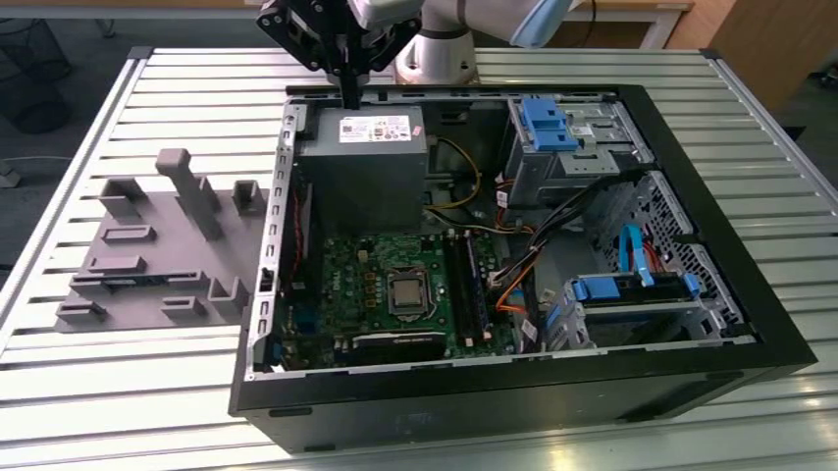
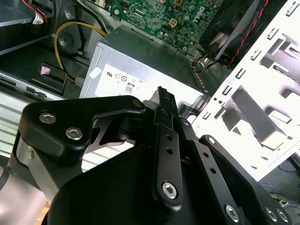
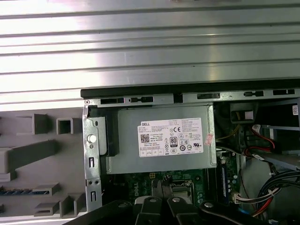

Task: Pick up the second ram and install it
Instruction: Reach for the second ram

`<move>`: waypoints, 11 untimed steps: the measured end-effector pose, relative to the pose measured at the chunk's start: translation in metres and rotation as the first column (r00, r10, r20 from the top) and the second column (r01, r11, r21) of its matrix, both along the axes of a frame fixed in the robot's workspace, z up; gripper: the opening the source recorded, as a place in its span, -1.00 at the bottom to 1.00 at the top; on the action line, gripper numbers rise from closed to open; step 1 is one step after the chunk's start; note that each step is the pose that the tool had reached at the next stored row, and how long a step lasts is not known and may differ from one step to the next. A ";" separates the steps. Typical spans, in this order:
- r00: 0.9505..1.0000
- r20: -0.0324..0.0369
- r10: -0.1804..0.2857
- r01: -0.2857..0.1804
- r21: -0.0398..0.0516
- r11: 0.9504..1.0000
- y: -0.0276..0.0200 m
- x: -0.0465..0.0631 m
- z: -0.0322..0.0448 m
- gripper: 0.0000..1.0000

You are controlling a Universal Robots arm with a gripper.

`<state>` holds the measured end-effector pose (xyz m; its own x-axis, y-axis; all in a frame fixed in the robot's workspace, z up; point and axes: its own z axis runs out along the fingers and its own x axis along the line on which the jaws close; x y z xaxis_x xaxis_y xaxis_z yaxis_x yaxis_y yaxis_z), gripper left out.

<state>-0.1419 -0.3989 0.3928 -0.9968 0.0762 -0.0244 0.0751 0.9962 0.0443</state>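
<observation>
The second ram point(image 3: 16, 191) lay in the grey fixture point(image 1: 144, 255); the gripper point(image 1: 351, 101), closed on nothing, hung over the power supply point(image 1: 360, 167).

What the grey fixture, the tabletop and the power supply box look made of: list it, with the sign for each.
Grey fixture: likely moulded plastic; matte, uniform grey, blocky posts.
Tabletop: probably aluminium; bright ribbed slats with a sheen.
Power supply box: seemingly sheet metal; dull grey, flat panels with folded edges.
</observation>
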 end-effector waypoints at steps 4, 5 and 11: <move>1.000 0.000 0.000 0.000 0.000 1.000 0.0000 -0.001 -0.0001 -0.79; 1.000 0.000 0.000 0.000 0.000 1.000 0.0000 -0.002 -0.0001 -0.79; 1.000 0.000 0.000 0.000 0.000 1.000 0.0000 -0.005 -0.0001 -0.79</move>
<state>-0.1468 -0.3990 0.3927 -0.9968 0.0762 -0.0245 0.0750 0.9962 0.0444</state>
